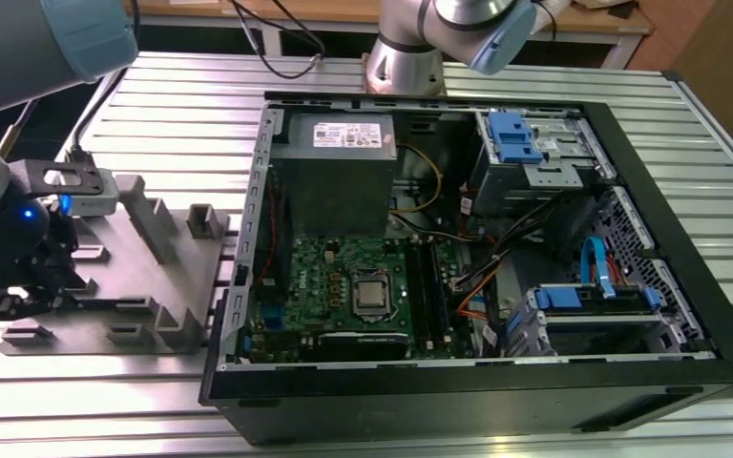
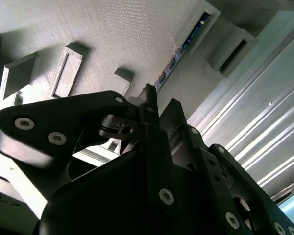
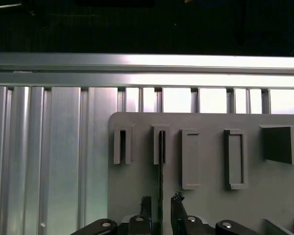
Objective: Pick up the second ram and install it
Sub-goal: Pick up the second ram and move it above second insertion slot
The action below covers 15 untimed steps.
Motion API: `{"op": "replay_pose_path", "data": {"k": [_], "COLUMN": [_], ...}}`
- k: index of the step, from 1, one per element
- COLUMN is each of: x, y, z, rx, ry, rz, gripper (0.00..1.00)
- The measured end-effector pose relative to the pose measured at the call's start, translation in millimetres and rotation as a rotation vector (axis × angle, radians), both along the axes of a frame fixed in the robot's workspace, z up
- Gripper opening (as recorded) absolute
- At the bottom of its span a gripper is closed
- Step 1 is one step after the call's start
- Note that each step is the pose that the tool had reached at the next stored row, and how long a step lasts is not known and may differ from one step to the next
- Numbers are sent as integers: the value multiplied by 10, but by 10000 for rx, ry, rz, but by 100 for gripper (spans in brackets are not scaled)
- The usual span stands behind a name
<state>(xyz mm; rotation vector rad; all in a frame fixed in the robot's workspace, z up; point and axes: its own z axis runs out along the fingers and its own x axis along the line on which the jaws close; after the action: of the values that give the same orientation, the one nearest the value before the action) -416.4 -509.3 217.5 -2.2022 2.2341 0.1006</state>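
The second ram (image 3: 161, 166) stands on its edge in a slot of the grey holder block (image 3: 132, 191). In the first wrist view it appears as a thin dark line. In the second wrist view the second ram (image 2: 181, 51) shows as a slim stick with blue-green edges running down toward the fingers. My gripper (image 3: 161, 203) is low over the holder and straddles the stick. One fingertip (image 3: 146, 205) stands on each side of it, with a small gap to the stick, so the gripper is open. In the exterior view my gripper (image 1: 16, 296) is at the holder block (image 1: 150, 286), on the exterior view's left.
An open black computer case (image 1: 672, 286) lies on the exterior view's right, with the green motherboard (image 1: 341, 277) and its long black slots (image 1: 428, 286) inside. Raised grey posts (image 1: 150, 224) stand on the holder. A second robot base (image 1: 405, 57) stands behind the case on the ribbed metal table (image 1: 176, 105).
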Motion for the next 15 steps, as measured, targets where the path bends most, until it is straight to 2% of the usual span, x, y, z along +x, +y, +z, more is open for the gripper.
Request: {"op": "replay_pose_path", "data": {"k": [3,15], "x": [0,-21], "y": [0,0], "z": [-9,-108], "rx": [1,-1], "ry": [-3,-4], "rz": [45,1036], "gripper": [27,27]}}
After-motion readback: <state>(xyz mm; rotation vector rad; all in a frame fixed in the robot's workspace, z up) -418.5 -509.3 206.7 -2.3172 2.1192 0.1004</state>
